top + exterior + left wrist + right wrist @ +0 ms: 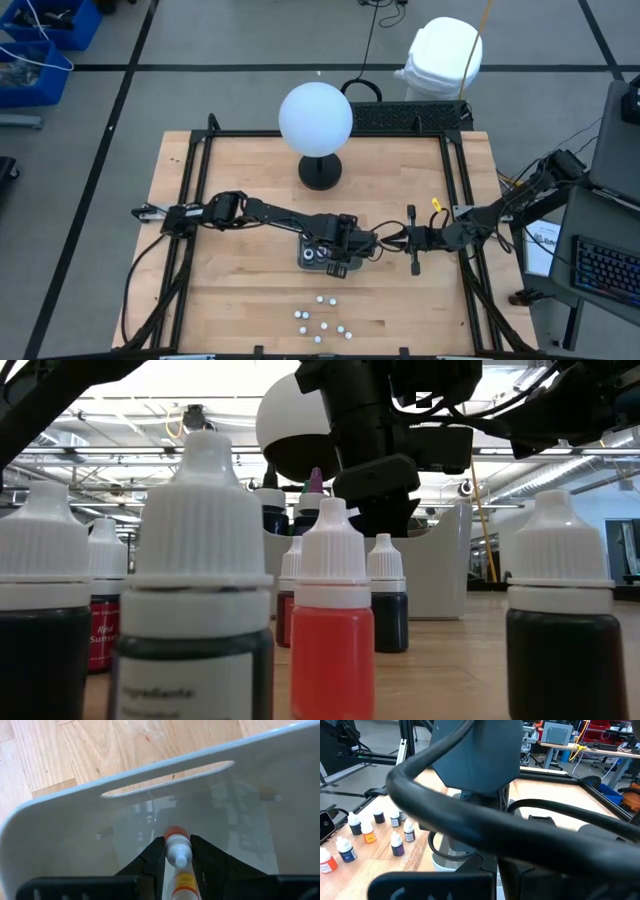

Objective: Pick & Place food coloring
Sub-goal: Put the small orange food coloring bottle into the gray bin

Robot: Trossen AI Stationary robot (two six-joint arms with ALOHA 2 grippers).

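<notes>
The left gripper is clamped on a small white-capped bottle with an orange base, held over the grey tray, at the centre of the high view. Below it, near that frame's bottom edge, the loose food coloring bottles stand clustered on the wooden table. Right of centre, the right gripper rests closed, holding nothing.

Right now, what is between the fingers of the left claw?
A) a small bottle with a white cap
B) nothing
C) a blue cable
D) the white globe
A: in the left wrist view the left claw is shut on a small bottle, above the tray.
</notes>
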